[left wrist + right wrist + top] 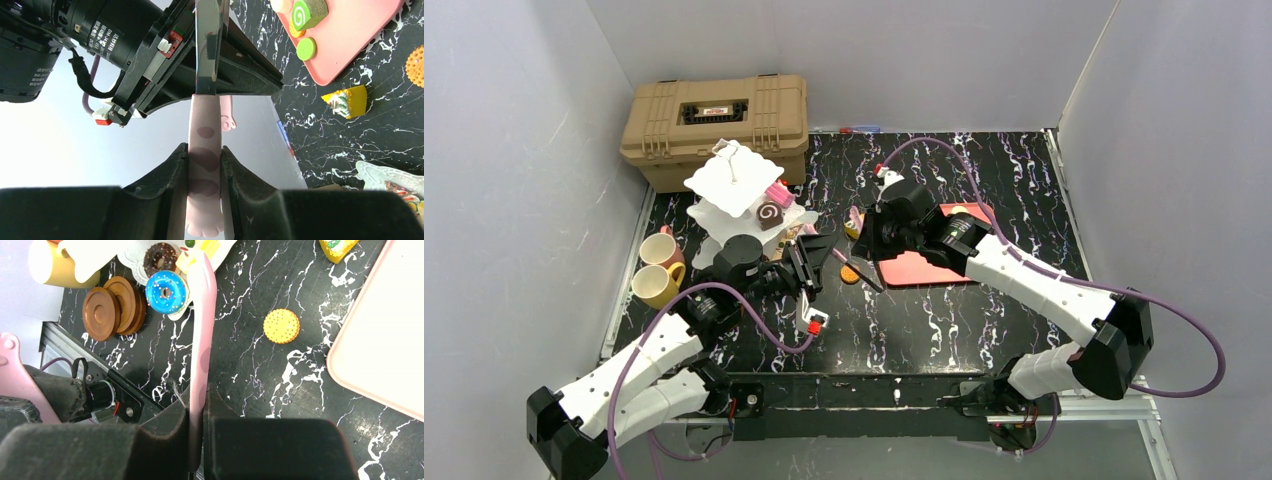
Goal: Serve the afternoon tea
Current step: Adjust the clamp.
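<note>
The left claw (204, 156) and right claw (197, 394) each pinch a separate pink-handled utensil (203, 131) just before the one three-tier stand (736, 190), with one yellow cup (654, 286) and one pink cup (660, 250) left of it, and two saucers (102, 312) and one biscuit (281, 326) near its base.

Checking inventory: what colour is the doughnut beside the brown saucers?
Blue-iced round toy doughnut with sprinkles; right wrist view.

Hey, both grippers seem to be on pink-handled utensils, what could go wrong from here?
The left gripper and right gripper each clamp a separate pink-handled utensil; if the arms move too close, they may knock together or slip free.
In the right wrist view the right gripper's utensil handle end appears near the blue sprinkled toy donut; a swing could knock it.
</note>
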